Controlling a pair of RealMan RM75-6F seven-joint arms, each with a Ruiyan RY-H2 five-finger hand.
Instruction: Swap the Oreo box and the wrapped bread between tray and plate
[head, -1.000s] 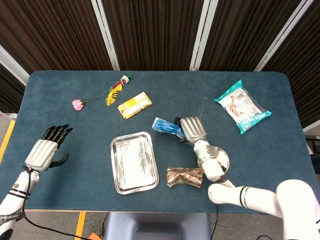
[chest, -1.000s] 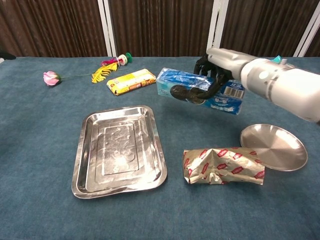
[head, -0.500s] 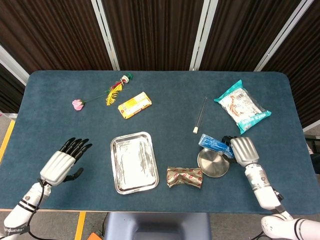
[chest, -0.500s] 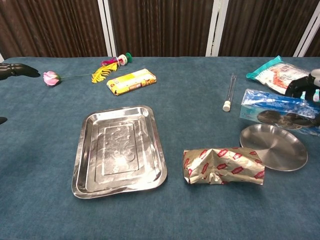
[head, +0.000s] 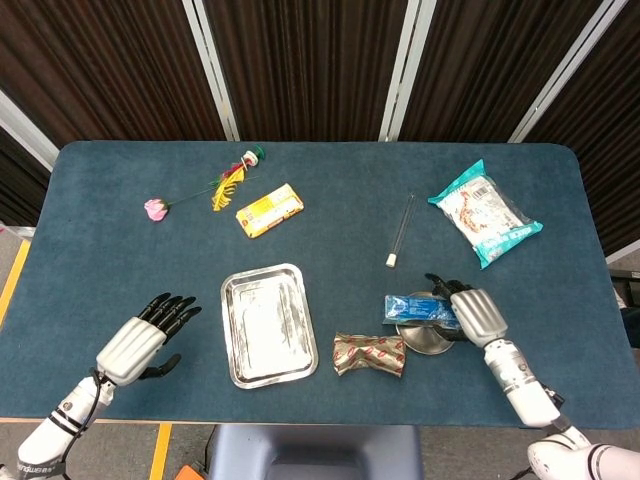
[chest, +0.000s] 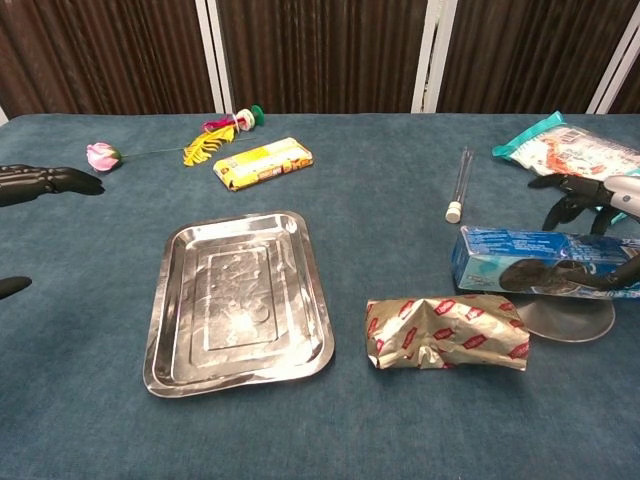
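Blue tabletop (head: 130, 260) is carrying one tray (head: 267, 324), one plate (head: 428, 335), one wrapped bread (head: 370, 354); right robot hand (head: 470, 312) has let go of one Oreo box (head: 418, 309) lying left-right; left robot hand (head: 135, 338) is hanging open.

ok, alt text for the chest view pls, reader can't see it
The robot's right hand is open around a blue Oreo box set down on a round metal plate at the right of a blue table. The wrapped bread lies beside the plate, next to an empty steel tray. The open left hand hovers at far left.
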